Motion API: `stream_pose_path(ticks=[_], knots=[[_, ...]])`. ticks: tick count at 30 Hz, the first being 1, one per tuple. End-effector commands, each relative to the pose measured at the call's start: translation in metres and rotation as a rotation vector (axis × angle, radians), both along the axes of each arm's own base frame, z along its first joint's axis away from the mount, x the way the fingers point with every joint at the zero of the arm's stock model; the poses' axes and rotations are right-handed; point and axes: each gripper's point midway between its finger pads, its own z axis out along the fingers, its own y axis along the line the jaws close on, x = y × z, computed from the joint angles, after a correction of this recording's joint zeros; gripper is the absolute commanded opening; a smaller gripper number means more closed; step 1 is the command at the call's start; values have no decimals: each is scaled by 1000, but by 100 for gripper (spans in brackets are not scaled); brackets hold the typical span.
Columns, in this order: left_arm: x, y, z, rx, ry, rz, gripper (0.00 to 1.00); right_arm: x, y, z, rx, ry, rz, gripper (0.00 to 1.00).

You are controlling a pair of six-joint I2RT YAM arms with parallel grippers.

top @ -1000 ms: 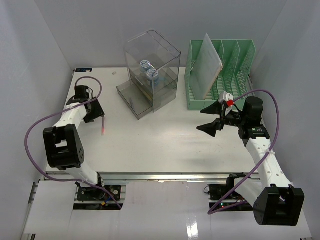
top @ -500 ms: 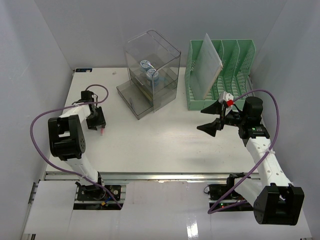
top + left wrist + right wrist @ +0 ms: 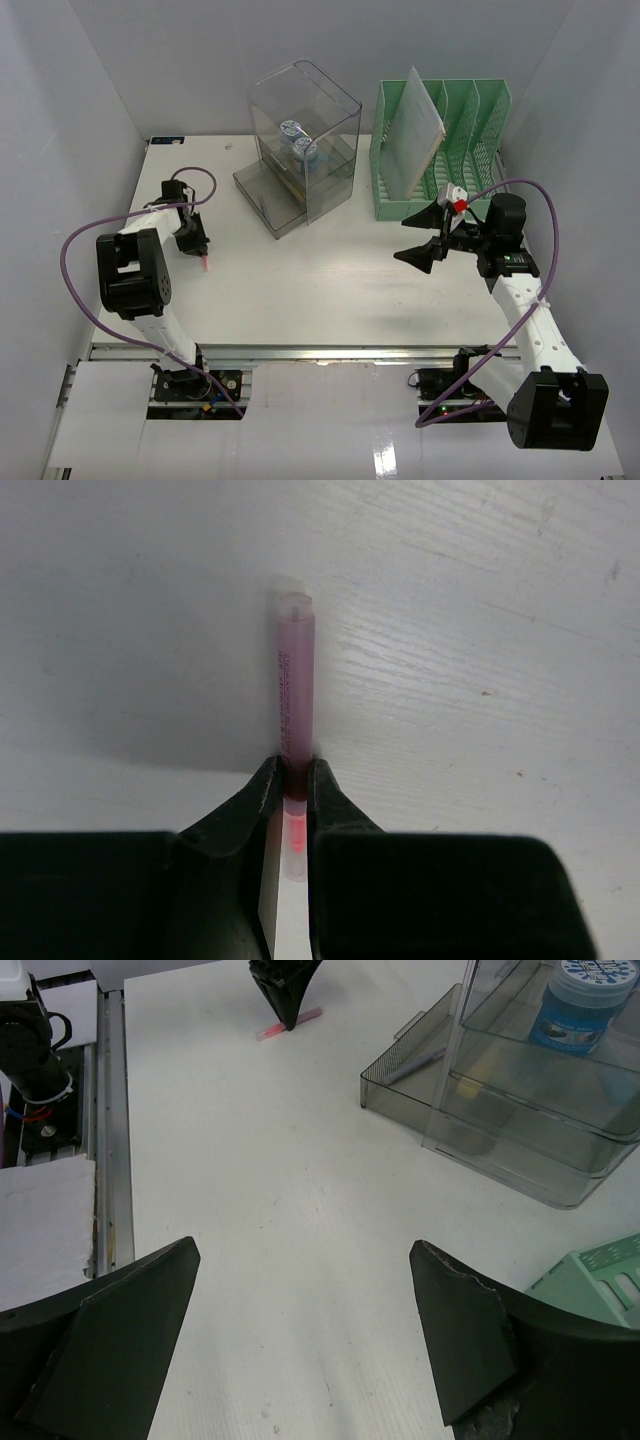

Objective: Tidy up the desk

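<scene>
The desk [image 3: 330,300] is bare across its middle and front edge. Near the left edge, the left gripper [image 3: 290,780] pinches one pink pen [image 3: 294,680] (gripped near one end). The right gripper [image 3: 399,240] hovers with its fingers spread wide near the right edge. Along the back edge stand one clear drawer unit [image 3: 335,125] holding two blue-lidded jars [image 3: 307,150] and one green file rack [image 3: 475,130].

**A:** Bright, even light from above. The counter [image 3: 300,290] looks almost washed out, and the rail [image 3: 330,352] carries a white glare streak.

**B:** Shadows?

**A:** Soft ones. In the left wrist view a grey patch lies left of the tube [image 3: 295,680], and the right side is brighter.

**B:** Focus?

**A:** The tube is sharp. The black jaws close to both wrist lenses are soft and show little detail. The clear box [image 3: 540,1080] has pale glints.
</scene>
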Motion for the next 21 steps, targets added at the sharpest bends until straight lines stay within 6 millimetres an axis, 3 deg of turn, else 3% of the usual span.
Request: stream_pose_path(ticks=[1,6,11,17,21], knots=[[21,-32,29,-171,-108,6,8,0,0,3,5,-27,16,93],[51,-102,90,-622,-282,-27,7,0,0,3,4,-28,15,93],[76,-133,130,-867,-385,16,7,1,0,2,3,-29,13,93],[110,-159,133,-936,-371,32,11,3,0,2,0,-36,15,93],[135,-164,131,-932,-377,63,12,6,-7,-1,-3,-10,-17,93]])
